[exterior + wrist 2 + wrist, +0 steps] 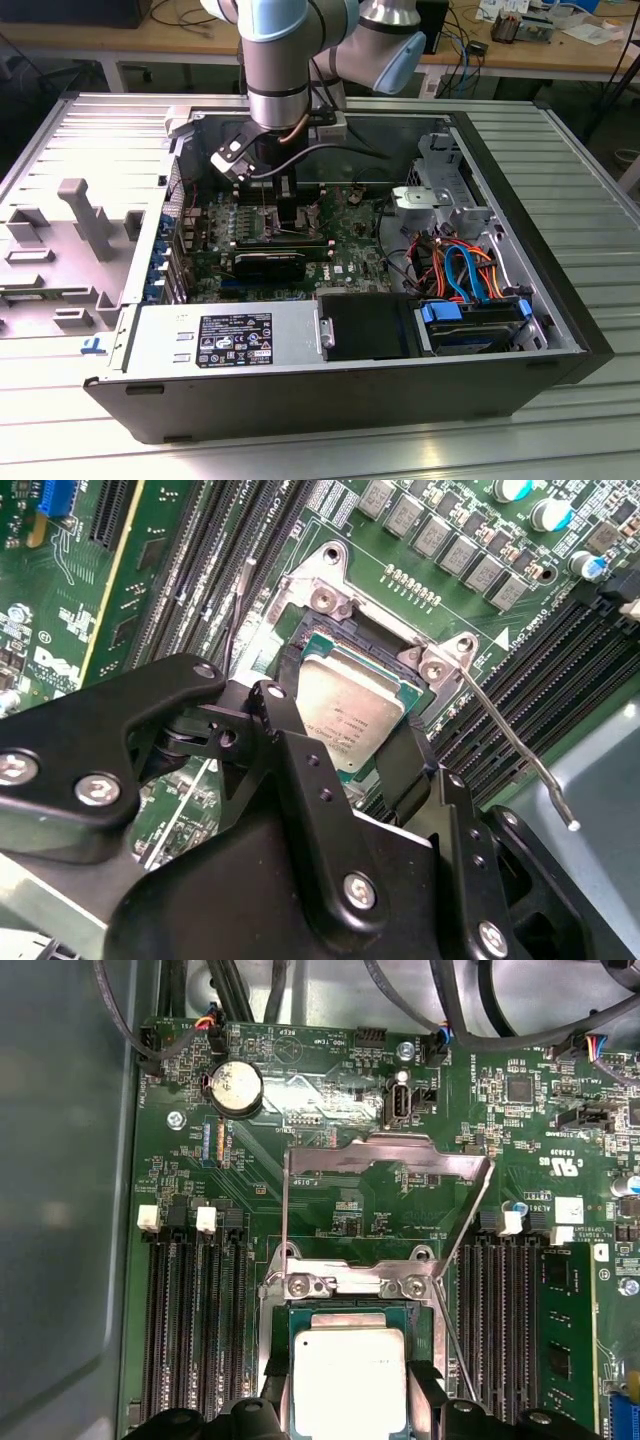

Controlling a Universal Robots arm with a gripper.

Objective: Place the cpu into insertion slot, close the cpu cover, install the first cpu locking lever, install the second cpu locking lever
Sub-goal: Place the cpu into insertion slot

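Note:
The cpu point(350, 1380) point(350, 715), a flat silver-topped chip on a green base, lies in the insertion slot point(345, 1282) point(325, 600) on the motherboard. My gripper point(350, 1410) point(350, 750) point(285, 205) hangs straight over it. Its black fingers point(275, 1405) point(285, 725) press against two opposite edges of the chip. The cpu cover point(320, 1160), a silver frame plate, stands swung open beyond the slot. One thin locking lever point(510, 735) sticks up and away from the slot's corner. Another lever point(240, 600) is raised on the opposite side.
Black memory slots point(195, 1330) flank the socket on both sides, one holding a green memory stick point(565, 1330). In the exterior view the open computer case point(560, 300) holds a power supply point(230, 340), drive bays and orange and blue cables point(460, 260) at the exterior view's right.

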